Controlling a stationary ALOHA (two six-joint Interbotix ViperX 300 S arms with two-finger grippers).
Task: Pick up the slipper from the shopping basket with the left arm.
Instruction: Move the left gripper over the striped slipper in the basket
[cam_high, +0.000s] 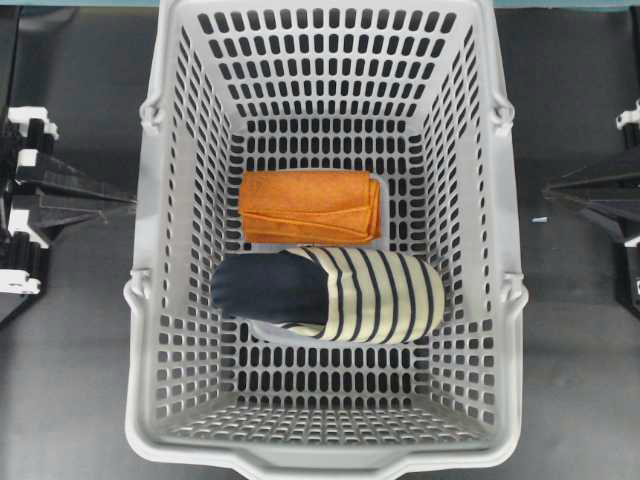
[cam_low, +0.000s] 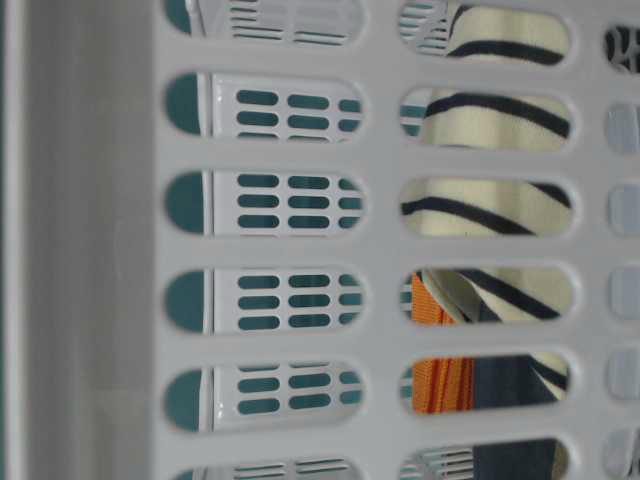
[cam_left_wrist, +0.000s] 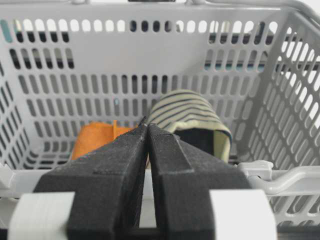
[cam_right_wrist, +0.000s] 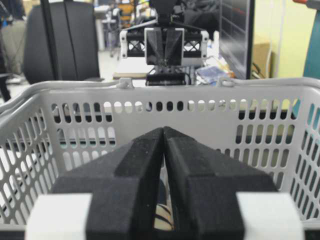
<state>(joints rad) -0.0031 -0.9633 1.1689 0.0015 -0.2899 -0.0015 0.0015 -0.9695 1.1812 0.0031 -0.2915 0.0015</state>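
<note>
While the left gripper (cam_high: 125, 203) waits outside the basket (cam_high: 150, 300) at nine o'clock in the overhead view, its two black fingers are pressed together with nothing between them, tips pointing toward the basket wall. In its own wrist view the closed tips line up just above the near rim, aimed between the orange cloth (cam_left_wrist: 95, 142) and the slipper (cam_left_wrist: 192, 120). The right gripper (cam_high: 553, 190) mirrors it at three o'clock, likewise pinched closed and empty, well apart from the basket.

Inside, the slipper (cam_high: 330, 295) lies flat on the slotted floor near the centre, striped toe toward three o'clock and dark navy insole toward nine o'clock. The folded cloth (cam_high: 310, 205) sits just beside it at twelve o'clock, apparently touching along one edge.

By the look of things, the task has not really begun: the slipper is untouched and no arm is over the basket. What remains is opening the fingers, reaching over the rim, descending, closing on the slipper alone, and lifting it clear.
</note>
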